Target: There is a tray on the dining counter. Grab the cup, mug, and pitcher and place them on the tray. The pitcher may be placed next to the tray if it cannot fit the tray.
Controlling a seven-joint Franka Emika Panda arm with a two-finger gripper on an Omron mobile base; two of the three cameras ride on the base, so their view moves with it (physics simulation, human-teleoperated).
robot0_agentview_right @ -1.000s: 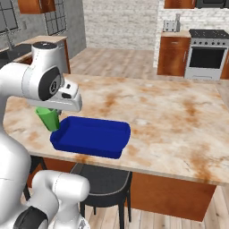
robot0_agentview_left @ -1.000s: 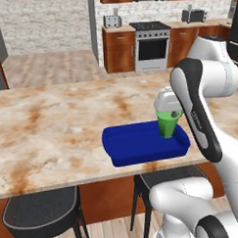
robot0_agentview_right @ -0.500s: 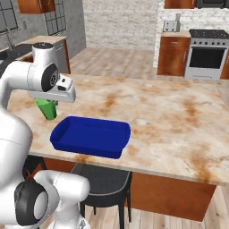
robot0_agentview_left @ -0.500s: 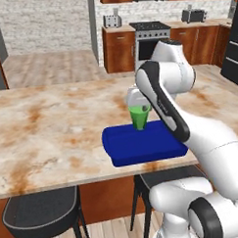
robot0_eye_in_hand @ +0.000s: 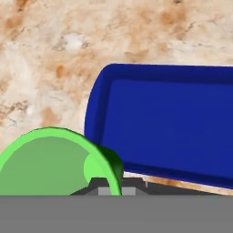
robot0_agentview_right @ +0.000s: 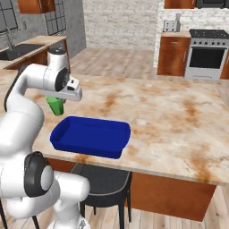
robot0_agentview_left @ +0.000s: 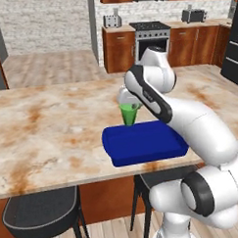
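Note:
My gripper (robot0_agentview_left: pixel 128 106) is shut on the rim of the green cup (robot0_agentview_left: pixel 129 114), holding it upright high above the dining counter (robot0_agentview_left: pixel 53 128). The cup (robot0_agentview_right: pixel 57 106) hangs by the near left corner of the blue tray (robot0_agentview_right: pixel 89 136), just outside its rim. In the hand view the cup's (robot0_eye_in_hand: pixel 50 164) open mouth sits at the bottom left, with the tray (robot0_eye_in_hand: pixel 173 118) to its right on the marble top (robot0_eye_in_hand: pixel 68 41). The tray (robot0_agentview_left: pixel 144 142) holds nothing. The mug and pitcher are out of view.
Dark stools (robot0_agentview_left: pixel 41 212) (robot0_agentview_right: pixel 100 181) stand under the counter's near edge. A stove (robot0_agentview_left: pixel 152 41) and wood cabinets (robot0_agentview_left: pixel 119 47) line the far wall. A sink (robot0_agentview_right: pixel 18 50) sits on a side counter at the left of the right base view.
The arm has swung across the tray with the cup, from the tray's right end to above its near left corner in the left base view. The tray has stayed put.

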